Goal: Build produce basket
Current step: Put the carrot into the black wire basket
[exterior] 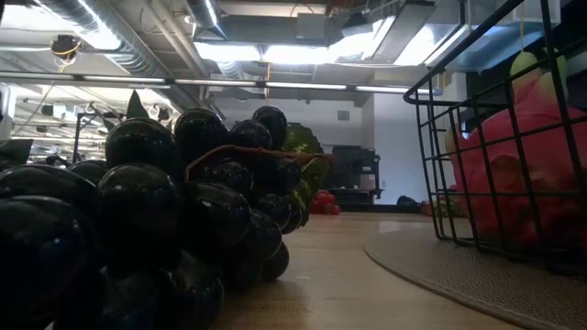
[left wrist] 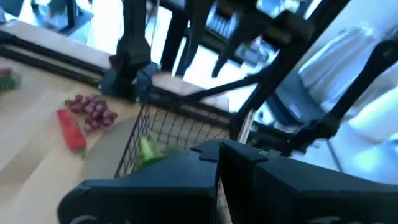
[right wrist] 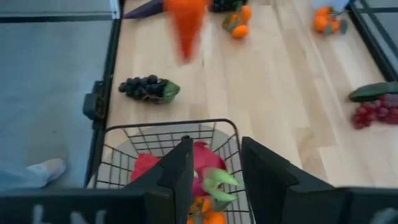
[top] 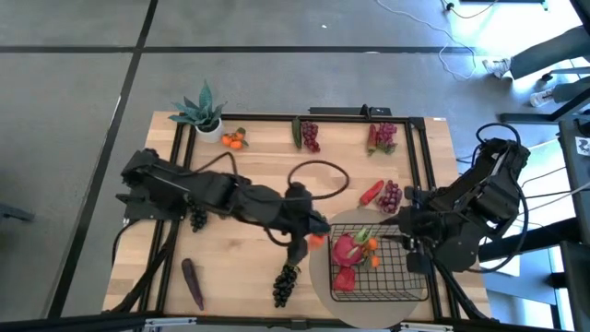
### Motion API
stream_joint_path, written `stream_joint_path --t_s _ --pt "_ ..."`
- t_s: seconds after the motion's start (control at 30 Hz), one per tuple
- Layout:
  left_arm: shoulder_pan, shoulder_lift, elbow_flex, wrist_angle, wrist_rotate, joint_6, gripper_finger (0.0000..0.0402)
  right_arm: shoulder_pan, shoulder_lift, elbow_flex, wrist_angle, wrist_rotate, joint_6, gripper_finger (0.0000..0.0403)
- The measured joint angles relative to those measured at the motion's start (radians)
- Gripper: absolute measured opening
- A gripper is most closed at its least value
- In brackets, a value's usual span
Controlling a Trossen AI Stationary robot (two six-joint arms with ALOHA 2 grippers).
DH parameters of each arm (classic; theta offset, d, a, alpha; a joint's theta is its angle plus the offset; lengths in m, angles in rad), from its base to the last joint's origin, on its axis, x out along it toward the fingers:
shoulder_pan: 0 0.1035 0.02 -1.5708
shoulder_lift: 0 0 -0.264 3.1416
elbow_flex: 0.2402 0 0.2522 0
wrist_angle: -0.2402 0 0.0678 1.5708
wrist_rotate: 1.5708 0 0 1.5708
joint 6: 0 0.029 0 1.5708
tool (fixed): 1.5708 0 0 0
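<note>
Over the near right part of the table, the black wire basket (top: 383, 267) sat on a round beige mat (top: 324, 277), which gave both arms a fixed target. It already held a pink dragon fruit (top: 346, 249), something red below it, and a tangerine (top: 371, 260).

The left gripper (top: 309, 242) hung just outside the basket's left wall with its fingers clenched; an orange carrot (right wrist: 185, 25) appeared between them, probably lifted so it could clear the rim before being dropped in. The right gripper (right wrist: 214, 168) stood at the basket's far-right rim, fingers parted and gripping nothing, seemingly steadying or waiting beside the wall.

Other produce lay scattered where it could be reached: dark grapes (top: 286, 284) near the front, an eggplant (top: 193, 281) at the front left, a red chili (top: 371, 192) and red grapes (top: 391, 195) behind the mat.
</note>
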Motion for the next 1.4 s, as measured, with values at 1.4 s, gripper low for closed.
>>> stream_joint_path --t_s 1.4 --pt "0.021 0.281 -0.002 0.234 0.173 0.086 0.0 0.003 0.0 0.0 -0.017 -0.065 0.044 0.0119"
